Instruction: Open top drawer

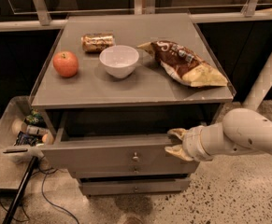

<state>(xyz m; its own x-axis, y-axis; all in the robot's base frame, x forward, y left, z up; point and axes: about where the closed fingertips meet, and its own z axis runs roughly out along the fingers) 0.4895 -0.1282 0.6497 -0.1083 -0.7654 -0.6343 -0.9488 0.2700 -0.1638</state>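
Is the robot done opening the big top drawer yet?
Nearly. The top drawer already sticks out partway, with a gap showing behind its front. The end effector is at the front's right end. Left, probably: pulling it out further.

Item: one robot arm (pixel 250 133), entering from the right edge.
- Outer shell: smooth, matt, off-white to pale cream; no printing, labels, cables or screws discernible.
- Forearm link: thick, rounded tube that swells into a bulbous joint housing.
- Wrist (pixel 202 143): narrower cylinder in the same off-white, broken by faint ring-like seams and slightly greyer in shade underneath.
- End effector (pixel 169 142): located at the right end of the top drawer (pixel 107 155) front, below the desk (pixel 126 85) surface.
- Its two fingers (pixel 177 134): short, blunt and tapered, in dull tan-yellow, clearly darker than the arm shell, one above the other.
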